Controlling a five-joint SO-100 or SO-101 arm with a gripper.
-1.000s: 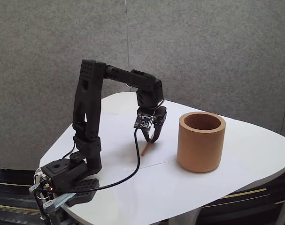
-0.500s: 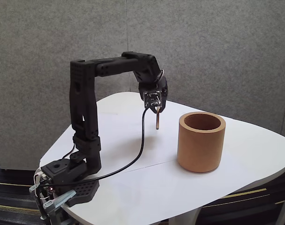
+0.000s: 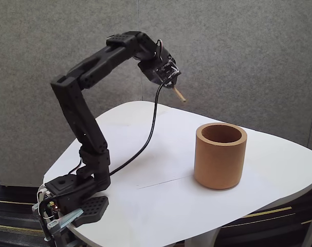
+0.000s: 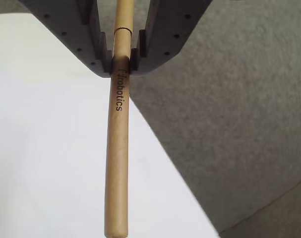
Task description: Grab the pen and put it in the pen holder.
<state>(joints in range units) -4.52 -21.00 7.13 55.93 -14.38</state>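
I have the pen (image 4: pixel 117 148) clamped in the gripper (image 3: pixel 169 82), raised high and probably left of the pen holder (image 3: pixel 220 156); dropping it in remains.

The pincer (image 3: pixel 171 82) has risen high above the table, tilting the clamped pen (image 3: pixel 179 94) outward.

Below me, a white rounded table (image 3: pixel 279 170) stands against a grey felt-like wall (image 3: pixel 238 56). I see striped dark carpet (image 3: pixel 12 216) on the floor beneath it.
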